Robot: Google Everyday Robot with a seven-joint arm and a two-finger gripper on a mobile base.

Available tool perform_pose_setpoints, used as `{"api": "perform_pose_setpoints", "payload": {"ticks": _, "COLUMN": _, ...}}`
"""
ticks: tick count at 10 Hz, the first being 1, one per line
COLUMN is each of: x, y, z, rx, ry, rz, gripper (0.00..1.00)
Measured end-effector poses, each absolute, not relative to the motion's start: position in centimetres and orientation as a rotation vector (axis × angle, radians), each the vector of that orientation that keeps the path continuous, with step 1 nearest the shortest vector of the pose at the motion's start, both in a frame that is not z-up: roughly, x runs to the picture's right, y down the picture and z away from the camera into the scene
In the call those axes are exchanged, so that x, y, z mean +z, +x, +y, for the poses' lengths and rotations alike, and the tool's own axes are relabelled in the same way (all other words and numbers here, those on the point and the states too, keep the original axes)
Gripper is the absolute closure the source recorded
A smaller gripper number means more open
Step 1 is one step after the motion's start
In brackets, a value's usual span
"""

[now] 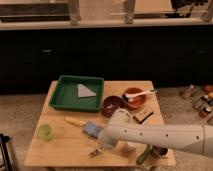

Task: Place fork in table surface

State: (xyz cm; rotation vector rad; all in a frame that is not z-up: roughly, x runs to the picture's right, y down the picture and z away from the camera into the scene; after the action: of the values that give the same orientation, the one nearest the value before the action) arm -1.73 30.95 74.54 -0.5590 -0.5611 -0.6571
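Observation:
My gripper [98, 149] is at the end of the white arm [150, 135] that reaches in from the right, low over the front middle of the light wooden table surface [60, 147]. It is opening to let go of the fork [94, 153], a small slim pale piece that sticks out down and to the left, at or just above the wood. The gripper is just in front of the blue-grey head [91, 130] of the yellow-handled utensil [74, 121].
A green tray [64, 97] with a pale triangle stands at the back left. A dark bowl [111, 106] and a red bowl [134, 98] with a white spoon [144, 93] sit at the back right. A green cup [45, 131] is front left. A cucumber [144, 155] and a white cup [131, 147] lie under the arm.

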Motion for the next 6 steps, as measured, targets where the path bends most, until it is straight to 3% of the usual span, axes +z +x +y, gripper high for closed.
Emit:
{"api": "perform_pose_setpoints", "payload": {"ticks": 2, "x": 74.56, "y": -1.72, "z": 30.96, "rx": -0.641, "ry": -0.559, "rz": -0.573, "gripper": 0.25}}
{"api": "perform_pose_setpoints", "payload": {"ticks": 3, "x": 74.56, "y": -1.70, "z": 30.94, "rx": -0.629, "ry": -0.562, "rz": -0.590, "gripper": 0.21}}
{"api": "perform_pose_setpoints", "payload": {"ticks": 6, "x": 74.64, "y": -1.39, "z": 30.76, "rx": -0.604, "ry": -0.568, "rz": -0.621, "gripper": 0.21}}
